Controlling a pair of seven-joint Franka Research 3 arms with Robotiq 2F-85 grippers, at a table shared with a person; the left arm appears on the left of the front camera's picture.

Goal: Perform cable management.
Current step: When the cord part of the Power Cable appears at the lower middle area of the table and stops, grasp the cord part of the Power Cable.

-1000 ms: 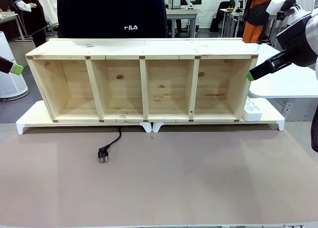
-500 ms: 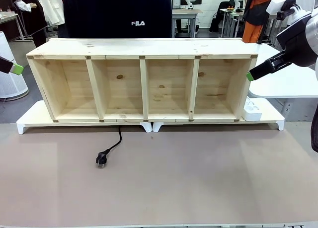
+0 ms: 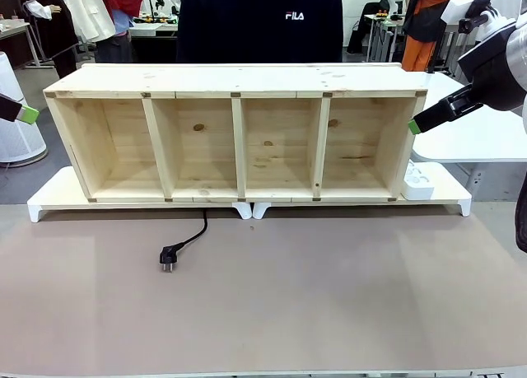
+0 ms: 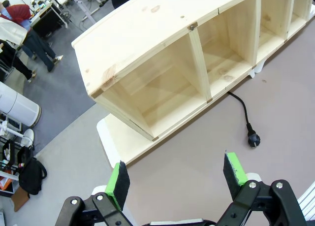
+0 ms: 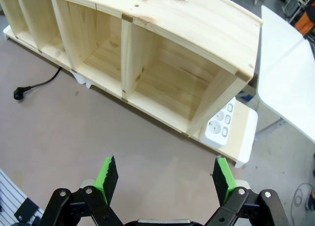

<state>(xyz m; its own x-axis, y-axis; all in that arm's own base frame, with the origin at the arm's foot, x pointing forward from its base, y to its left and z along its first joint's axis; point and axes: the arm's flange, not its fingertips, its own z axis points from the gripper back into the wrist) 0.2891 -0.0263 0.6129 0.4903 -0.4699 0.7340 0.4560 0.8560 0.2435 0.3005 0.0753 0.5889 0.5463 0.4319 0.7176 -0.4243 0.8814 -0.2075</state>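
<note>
Spread and empty, left tool (image 4: pixel 174 173) and right tool (image 5: pixel 164 176) hang off the shelf (image 3: pixel 239 80) ends, likely leaving room; cable (image 3: pixel 203 223) trails from under shelf onto desk (image 3: pixel 346 304), plug (image 3: pixel 168 260) at 7 o'clock of shelf centre, free for pickup.

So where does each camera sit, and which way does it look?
Front view: fixed between the arms, looking across the table at the wooden shelf and the person behind; left pincer and right pincer tips at the edges.
Left wrist view: on the left wrist, looking down past its open pincer at the shelf's left end and cable.
Right wrist view: on the right wrist, past its open pincer at the shelf's right end, power strip.
All three share shelf and cable.
</note>
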